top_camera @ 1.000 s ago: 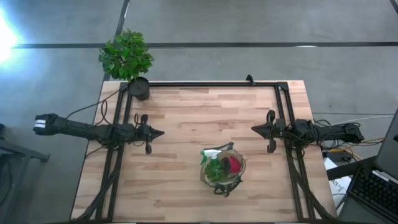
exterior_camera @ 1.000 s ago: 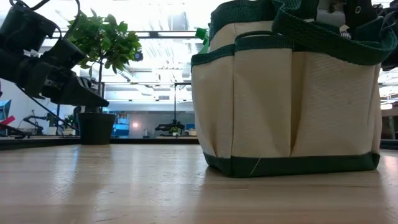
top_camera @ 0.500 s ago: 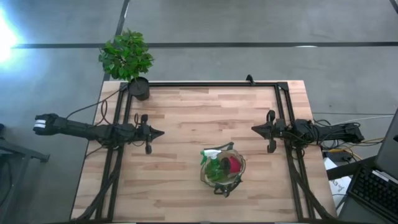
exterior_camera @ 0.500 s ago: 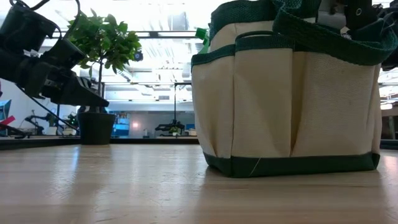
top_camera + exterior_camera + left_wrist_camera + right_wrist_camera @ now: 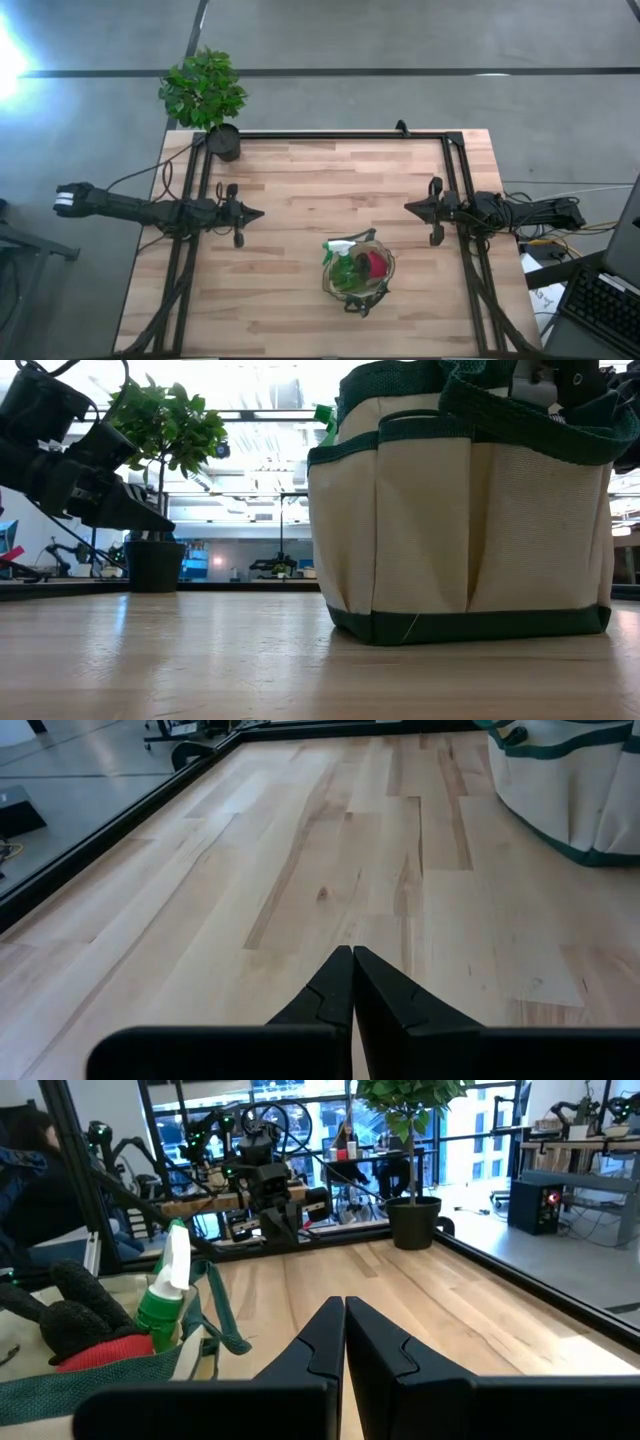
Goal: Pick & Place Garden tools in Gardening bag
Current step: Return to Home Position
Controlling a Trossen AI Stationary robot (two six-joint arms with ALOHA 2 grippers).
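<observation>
High view: the round tan gardening bag (image 5: 358, 272) stands on the pale wood bench (image 5: 320, 170). It lies at 4 o'clock from the left gripper (image 5: 256, 212) and 7 o'clock from the nearer right gripper (image 5: 410, 207).

Low view: stiff canvas, dark green trim.

Wrist views: the left fingers (image 5: 325, 1000) and right fingers (image 5: 320, 1340) are pressed together, empty. A green spray bottle (image 5: 166, 1285) and red gloves (image 5: 110, 1352) poke from the bag.

Gardening bag (image 5: 358, 272) is standing on the table (image 5: 300, 190), slightly right of centre and nearer the low camera's edge. Spray bottle (image 5: 338, 250) and gloves (image 5: 376, 264) are sitting inside it. Potted plant (image 5: 223, 142) is standing at the far left corner. Left gripper (image 5: 260, 213) and right gripper (image 5: 407, 207) are hovering at opposite sides, pointing inward, apart from the bag.
</observation>
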